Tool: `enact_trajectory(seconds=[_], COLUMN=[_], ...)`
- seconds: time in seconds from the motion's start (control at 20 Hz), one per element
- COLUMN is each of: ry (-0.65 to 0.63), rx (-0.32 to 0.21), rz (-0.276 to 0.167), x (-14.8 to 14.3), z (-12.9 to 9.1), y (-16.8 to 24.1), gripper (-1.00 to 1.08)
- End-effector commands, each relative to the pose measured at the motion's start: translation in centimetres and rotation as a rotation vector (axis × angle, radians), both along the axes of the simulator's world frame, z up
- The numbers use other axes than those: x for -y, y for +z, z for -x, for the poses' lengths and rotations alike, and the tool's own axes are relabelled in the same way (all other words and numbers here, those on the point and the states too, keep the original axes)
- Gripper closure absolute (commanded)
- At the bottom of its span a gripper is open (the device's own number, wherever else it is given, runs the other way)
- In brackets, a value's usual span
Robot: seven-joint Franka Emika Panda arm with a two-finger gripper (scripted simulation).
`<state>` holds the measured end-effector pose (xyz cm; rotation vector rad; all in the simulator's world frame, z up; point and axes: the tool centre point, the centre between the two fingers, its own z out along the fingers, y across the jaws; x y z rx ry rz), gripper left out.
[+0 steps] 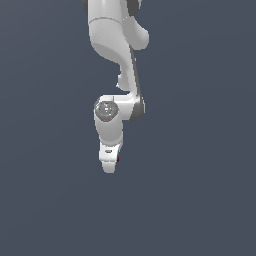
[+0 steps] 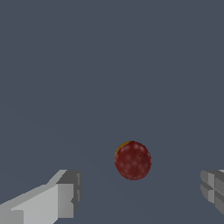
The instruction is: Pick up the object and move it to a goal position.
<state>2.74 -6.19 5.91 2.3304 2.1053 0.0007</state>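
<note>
- The gripper point(image 2: 139, 197) is open: in the wrist view its two fingers point(image 2: 61, 199) stand well apart, one at each side of the frame, and neither touches anything.
- The gripper holds nothing.
- The object point(image 2: 133, 160), a dark red speckled ball with a thin orange edge on one side, lies in the gap between the fingers, clear of both and somewhat nearer the middle of the gap than either finger.
- In the exterior view the gripper point(image 1: 108, 164) points down, and only a small red sliver of the object point(image 1: 118, 159) shows at its edge on the exterior view's right.
- The surface point(image 2: 109, 65) under the gripper is a uniform dark blue-grey; no edge or corner of it shows in either view.
- The white arm point(image 1: 117, 45) rises from the gripper toward the upper edge of the exterior view.
</note>
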Motion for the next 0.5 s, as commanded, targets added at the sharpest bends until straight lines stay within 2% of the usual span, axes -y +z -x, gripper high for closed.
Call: enact_trajectory(seconds=[0.0,0.45], ry=[0.001,0.004], rx=[-0.001,-0.001], rz=[0.000,0.000], x=[0.0,0.0], z=[0.1,0.0], y=[-1.0,-4.2], gripper=[-0.92,-0.92])
